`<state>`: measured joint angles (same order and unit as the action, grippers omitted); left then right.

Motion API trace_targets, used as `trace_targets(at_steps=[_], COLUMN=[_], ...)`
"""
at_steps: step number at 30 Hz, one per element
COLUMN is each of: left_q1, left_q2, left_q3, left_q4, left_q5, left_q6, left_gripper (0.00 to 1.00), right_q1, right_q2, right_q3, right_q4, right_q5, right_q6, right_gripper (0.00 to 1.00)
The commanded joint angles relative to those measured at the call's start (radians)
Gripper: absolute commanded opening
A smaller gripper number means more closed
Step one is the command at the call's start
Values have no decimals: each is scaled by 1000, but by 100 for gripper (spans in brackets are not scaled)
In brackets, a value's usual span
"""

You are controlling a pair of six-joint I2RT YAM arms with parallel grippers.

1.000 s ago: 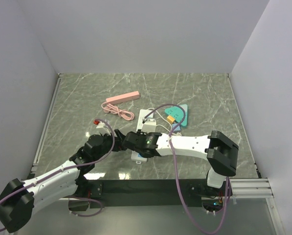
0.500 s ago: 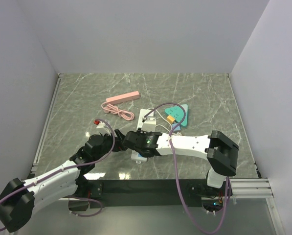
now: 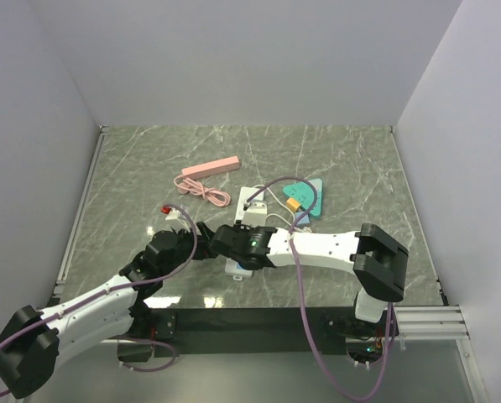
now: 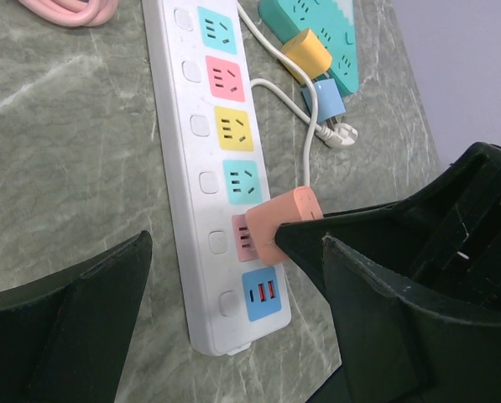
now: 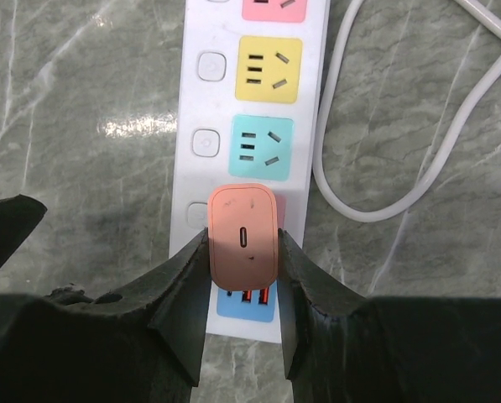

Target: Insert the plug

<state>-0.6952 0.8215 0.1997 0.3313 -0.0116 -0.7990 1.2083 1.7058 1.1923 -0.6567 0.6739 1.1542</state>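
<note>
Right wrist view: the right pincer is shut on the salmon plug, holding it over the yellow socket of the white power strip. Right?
Wrong socket. The right pincer is shut on the salmon plug over the white power strip, but at the pink socket between the teal socket and the blue USB panel; the yellow socket lies bare. The left wrist view shows it.
</note>
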Motion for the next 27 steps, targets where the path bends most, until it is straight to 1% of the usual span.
trace_targets(at_steps=[1,13,18,27], left_q1=[-3,-3,-3,-3], left_q2=[-24,-24,-30,-7], left_q3=[-11,-19,-23,-28], left_q4=[28,37,48,84], left_q5=[15,22,33,73], left_q6=[3,-2,-5,-17], left_gripper=[89,89,88,88], right_q1=[8,11,19,62], right_q2=[32,81,95,170], right_q3=[33,73,73,127], right_q4=[-14,-98,-98,-172], right_q5=[35,62,59,64], right_q6=[28,76,99,160], right_gripper=[0,0,0,0])
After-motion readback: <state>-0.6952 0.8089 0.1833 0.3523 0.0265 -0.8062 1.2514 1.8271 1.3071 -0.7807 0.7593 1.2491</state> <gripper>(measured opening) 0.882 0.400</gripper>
